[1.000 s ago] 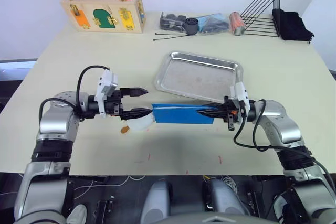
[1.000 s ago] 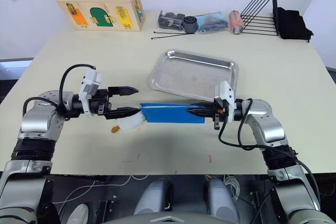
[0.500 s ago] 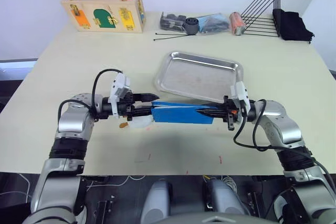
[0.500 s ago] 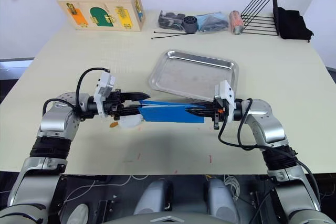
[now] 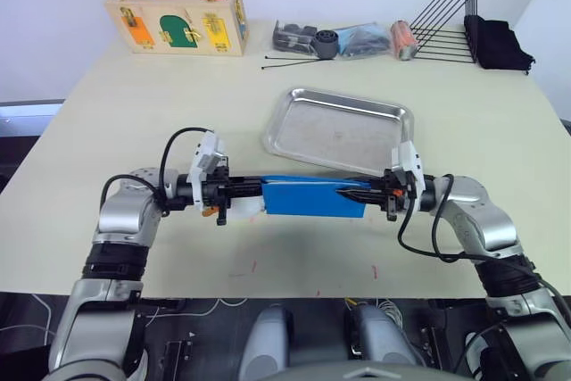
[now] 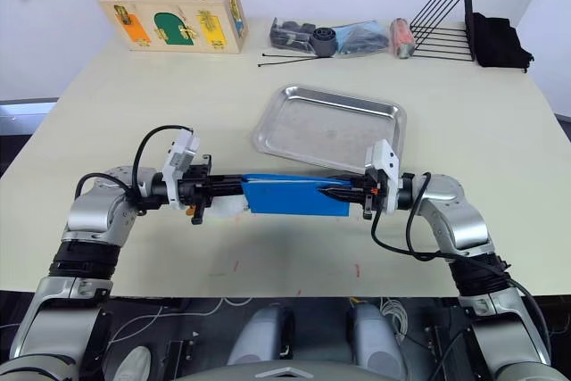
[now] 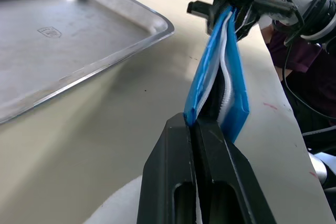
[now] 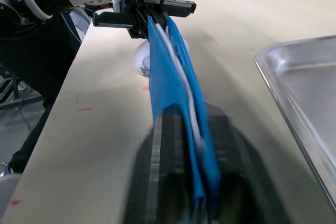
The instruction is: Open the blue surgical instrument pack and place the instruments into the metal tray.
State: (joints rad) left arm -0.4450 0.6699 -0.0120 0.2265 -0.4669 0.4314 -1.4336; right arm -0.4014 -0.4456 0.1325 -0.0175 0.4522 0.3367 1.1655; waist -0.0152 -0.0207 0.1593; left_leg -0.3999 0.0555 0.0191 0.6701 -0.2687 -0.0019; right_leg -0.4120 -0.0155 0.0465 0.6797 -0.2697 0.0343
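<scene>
The blue surgical instrument pack hangs stretched between both arms, just near of the metal tray on the worktop. The left end effector is clamped on its left edge, the right end effector on its right edge.

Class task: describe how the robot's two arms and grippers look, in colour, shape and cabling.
Both arms are rounded silver-grey shells with black joints and loose black cables looping outside. Each wrist carries a white block. The left gripper and right gripper each have two slim black fingers.
</scene>
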